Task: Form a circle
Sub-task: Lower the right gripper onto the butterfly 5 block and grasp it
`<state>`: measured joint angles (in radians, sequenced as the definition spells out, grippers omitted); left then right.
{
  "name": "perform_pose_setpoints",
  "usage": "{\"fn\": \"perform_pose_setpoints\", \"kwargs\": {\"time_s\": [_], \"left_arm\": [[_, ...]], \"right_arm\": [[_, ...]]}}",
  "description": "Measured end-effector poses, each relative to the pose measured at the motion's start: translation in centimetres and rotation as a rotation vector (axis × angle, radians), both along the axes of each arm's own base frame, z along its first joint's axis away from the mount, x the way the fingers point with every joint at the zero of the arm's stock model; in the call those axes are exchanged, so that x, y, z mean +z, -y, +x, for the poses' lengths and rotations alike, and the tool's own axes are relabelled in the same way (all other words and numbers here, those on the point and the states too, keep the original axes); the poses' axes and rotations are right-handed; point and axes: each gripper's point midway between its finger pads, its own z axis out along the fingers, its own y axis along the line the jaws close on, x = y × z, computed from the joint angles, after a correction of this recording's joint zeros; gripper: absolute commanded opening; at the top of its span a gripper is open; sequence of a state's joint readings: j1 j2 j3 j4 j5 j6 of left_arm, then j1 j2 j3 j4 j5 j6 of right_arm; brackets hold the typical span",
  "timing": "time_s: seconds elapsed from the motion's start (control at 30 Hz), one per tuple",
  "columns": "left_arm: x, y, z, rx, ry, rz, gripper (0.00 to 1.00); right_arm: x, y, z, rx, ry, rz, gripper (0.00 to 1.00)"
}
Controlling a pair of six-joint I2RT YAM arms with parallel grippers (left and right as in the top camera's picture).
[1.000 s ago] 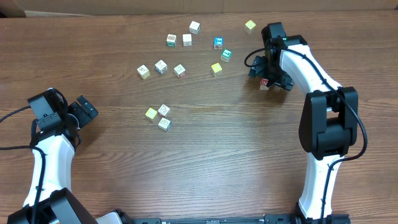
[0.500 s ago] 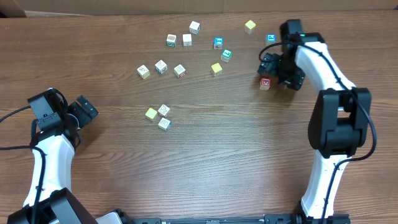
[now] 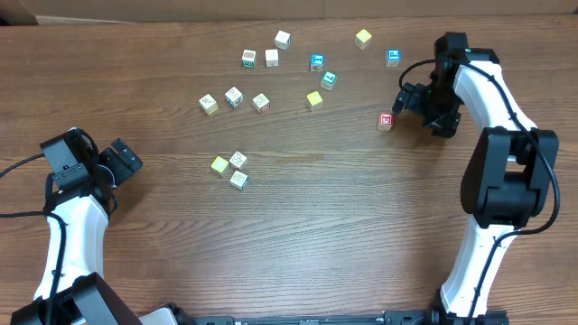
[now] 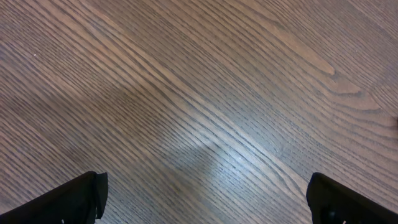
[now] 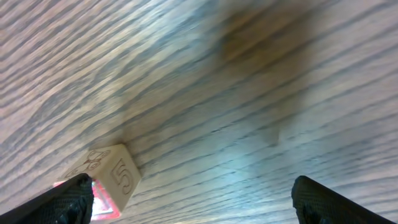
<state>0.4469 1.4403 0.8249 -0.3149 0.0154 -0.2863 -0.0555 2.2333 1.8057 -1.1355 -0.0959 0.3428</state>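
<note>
A plain yellow cube (image 3: pixel 219 164) and two pale wood cubes (image 3: pixel 238 160) (image 3: pixel 238 180) stand close together in a small curved group at centre left; no closed circle shows. A wood cube with a red face (image 3: pixel 386 121) lies alone to the right. My right gripper (image 3: pixel 421 108) hangs open just right of it. In the right wrist view that cube (image 5: pixel 107 179), showing a carved 5, sits beside the left finger, outside the open right gripper (image 5: pixel 199 200). My left gripper (image 3: pixel 122 161) rests open at the far left, and over bare wood in the left wrist view (image 4: pixel 208 199).
Several loose cubes are scattered along the far side, among them a yellow one (image 3: pixel 363 38), a blue-faced one (image 3: pixel 394 57), a teal one (image 3: pixel 329 80) and a yellow one (image 3: pixel 313 99). The right arm (image 3: pixel 492 135) rises along the right side.
My right gripper has drawn back to the right, away from the red-faced cube, which stays where it was. The blue-faced cube behind it has come into view. The left arm has not moved.
</note>
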Motion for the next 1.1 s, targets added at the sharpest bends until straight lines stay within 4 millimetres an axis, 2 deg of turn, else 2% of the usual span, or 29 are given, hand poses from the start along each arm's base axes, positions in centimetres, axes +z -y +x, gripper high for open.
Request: {"fn": "perform_pose_setpoints", "kwargs": {"time_s": [0.37, 0.6, 0.8, 0.9, 1.03, 1.07, 1.1], "left_arm": [[0.0, 0.0, 0.0, 0.0, 0.0, 0.0, 1.0], [0.0, 0.0, 0.0, 0.0, 0.0, 0.0, 1.0], [0.0, 0.0, 0.0, 0.0, 0.0, 0.0, 1.0], [0.0, 0.0, 0.0, 0.0, 0.0, 0.0, 0.99], [0.0, 0.0, 0.0, 0.0, 0.0, 0.0, 1.0], [0.0, 0.0, 0.0, 0.0, 0.0, 0.0, 1.0], [0.0, 0.0, 0.0, 0.0, 0.0, 0.0, 1.0]], "right_arm": [[-0.5, -2.8, 0.5, 0.096, 0.031, -0.017, 1.0], [-1.3, -4.5, -0.5, 0.144, -0.001, -0.045, 1.0], [-1.3, -5.6, -0.4, 0.175, 0.009, -0.061, 0.99], [-1.3, -6.2, -0.1, 0.187, 0.024, -0.061, 0.91], [-1.2, -6.7, 0.0, 0.196, 0.033, -0.063, 0.58], [-1.2, -6.9, 0.0, 0.205, 0.035, -0.064, 0.52], [-1.2, -7.1, 0.0, 0.219, 0.037, -0.065, 0.51]]}}
